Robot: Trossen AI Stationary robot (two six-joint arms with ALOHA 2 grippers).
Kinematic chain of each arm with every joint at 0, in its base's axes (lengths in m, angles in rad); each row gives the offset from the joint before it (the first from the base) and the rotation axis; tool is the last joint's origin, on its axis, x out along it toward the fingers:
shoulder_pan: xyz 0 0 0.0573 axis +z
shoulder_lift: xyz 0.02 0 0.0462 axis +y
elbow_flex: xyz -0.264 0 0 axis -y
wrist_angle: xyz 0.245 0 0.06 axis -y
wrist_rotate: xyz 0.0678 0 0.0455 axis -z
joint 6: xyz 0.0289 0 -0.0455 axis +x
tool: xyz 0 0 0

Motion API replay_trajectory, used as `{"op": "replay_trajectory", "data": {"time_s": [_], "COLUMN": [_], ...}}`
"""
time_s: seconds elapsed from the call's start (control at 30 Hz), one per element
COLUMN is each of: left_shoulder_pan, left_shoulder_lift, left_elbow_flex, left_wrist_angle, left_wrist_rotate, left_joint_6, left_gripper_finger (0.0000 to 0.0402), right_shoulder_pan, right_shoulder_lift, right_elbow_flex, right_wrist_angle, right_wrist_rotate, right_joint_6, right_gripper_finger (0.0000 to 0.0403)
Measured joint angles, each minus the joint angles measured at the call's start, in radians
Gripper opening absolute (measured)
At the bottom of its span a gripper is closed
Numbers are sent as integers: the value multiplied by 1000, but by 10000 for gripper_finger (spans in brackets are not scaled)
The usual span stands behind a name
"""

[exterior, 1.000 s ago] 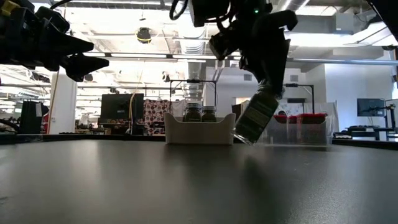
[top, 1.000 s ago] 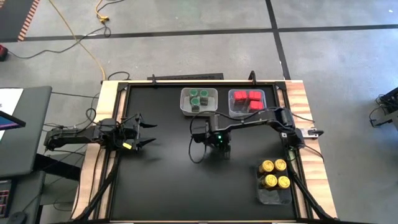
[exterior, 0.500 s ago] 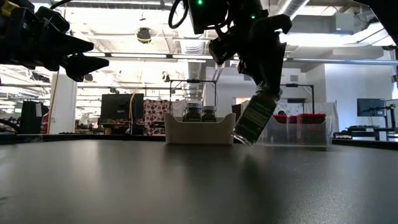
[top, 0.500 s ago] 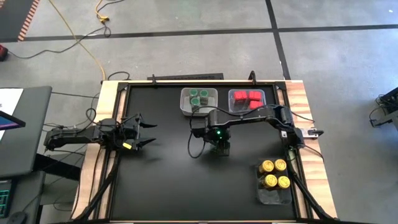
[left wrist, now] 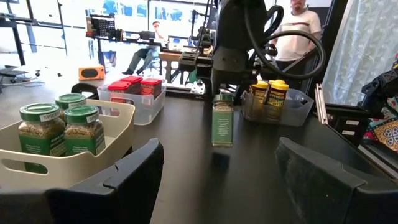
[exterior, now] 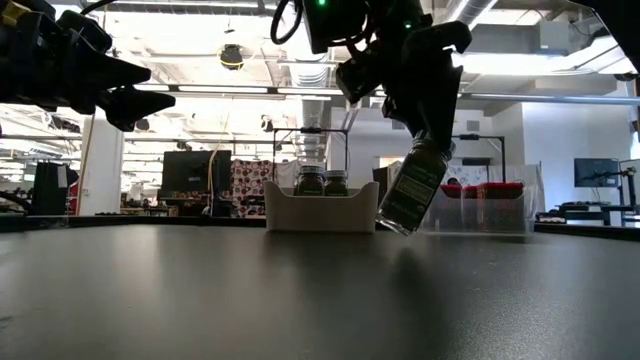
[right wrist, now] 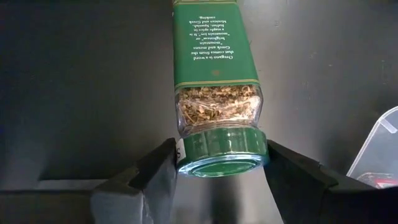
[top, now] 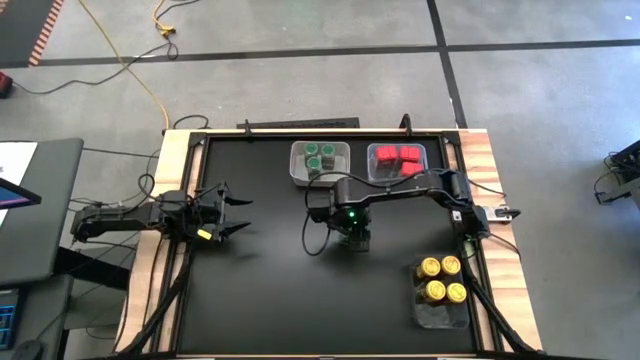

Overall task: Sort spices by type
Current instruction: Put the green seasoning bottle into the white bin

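Right pincer [right wrist: 217, 177] clasps a squarish glass green-lidded jar [right wrist: 216, 93] of flaky herbs by its round cap.

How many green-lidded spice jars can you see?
4. Three stand in the white bin: and. The fourth jar hangs tilted from the right gripper over mid-table. None looks hidden.

Green-lidded jar of dried herbs [exterior: 413, 188] tilted, lid up, just above mid-surface, lid between the right pincer [right wrist: 217, 165] fingers, three green-lidded jars [top: 320, 158] in far bin, red boxy ones [top: 397, 160] in the neighbouring bin, four yellow-lidded jars [top: 442, 279] in near-right bin
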Motion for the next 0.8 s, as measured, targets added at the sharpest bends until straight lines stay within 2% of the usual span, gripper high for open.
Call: {"op": "replay_trajectory", "data": {"time_s": [0.8], "left_shoulder_pan": [0], "left_shoulder_lift": [0], "left_elbow_flex": [0], "left_wrist_angle": [0], "left_wrist_rotate": [0], "left_joint_6": [0], "left_gripper_finger": [297], "right_shoulder_pan": [0], "right_shoulder_lift": [0], "right_elbow_flex": [0], "right_wrist_angle": [1], "right_wrist_rotate": [0], "right_joint_6": [8], "right_gripper_finger": [250]}}
